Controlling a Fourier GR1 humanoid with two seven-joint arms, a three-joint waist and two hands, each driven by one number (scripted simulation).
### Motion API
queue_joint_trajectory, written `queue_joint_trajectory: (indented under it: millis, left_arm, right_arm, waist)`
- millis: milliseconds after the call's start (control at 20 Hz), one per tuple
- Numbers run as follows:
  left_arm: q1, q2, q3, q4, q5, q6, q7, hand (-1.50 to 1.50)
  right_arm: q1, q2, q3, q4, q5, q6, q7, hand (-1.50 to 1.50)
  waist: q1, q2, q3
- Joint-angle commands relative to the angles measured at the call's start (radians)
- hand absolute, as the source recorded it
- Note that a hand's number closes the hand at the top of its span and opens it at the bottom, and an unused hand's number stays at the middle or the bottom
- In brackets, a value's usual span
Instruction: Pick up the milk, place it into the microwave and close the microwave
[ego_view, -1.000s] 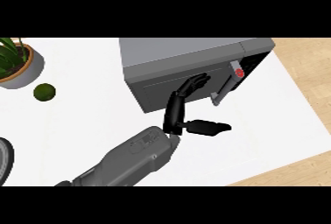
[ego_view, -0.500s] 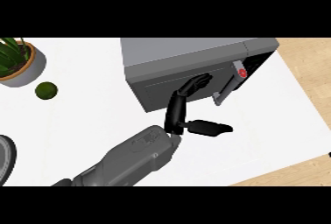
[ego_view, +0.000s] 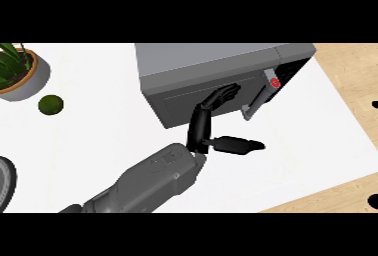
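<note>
Head view | left hand (ego_view: 210, 117) is pressing straight fingers against the microwave (ego_view: 214, 75) door (ego_view: 203, 102), holding nothing | milk is showing nowhere, likely inside | risk: fingers sliding off the door's face, letting it come ajar | right hand is not showing

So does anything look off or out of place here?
No, the microwave door sits shut, flush with the body, with the hand on its front. No milk shows. Nothing looks spilled or damaged.

Grey microwave (ego_view: 214, 65) with red button (ego_view: 275, 83), black hand (ego_view: 201, 125), green lime (ego_view: 51, 104), white counter (ego_view: 96, 130).
</note>
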Motion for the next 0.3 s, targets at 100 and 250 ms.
queue_joint_trajectory:
  millis: [100, 250]
  left_arm:
    - [-0.073, 0.000, 0.064, 0.090, 0.044, 0.008, -0.002, -1.50]
    - [-0.060, 0.000, 0.058, 0.095, 0.054, 0.014, -0.017, -1.50]
  right_arm:
    - [-0.035, -0.024, -0.005, 0.060, -0.073, 0.042, 0.026, -1.50]
    - [-0.055, -0.044, -0.026, 0.089, -0.095, 0.050, 0.030, -1.50]
  waist:
    - [-0.009, 0.008, -0.002]
    - [-0.017, 0.011, -0.002]
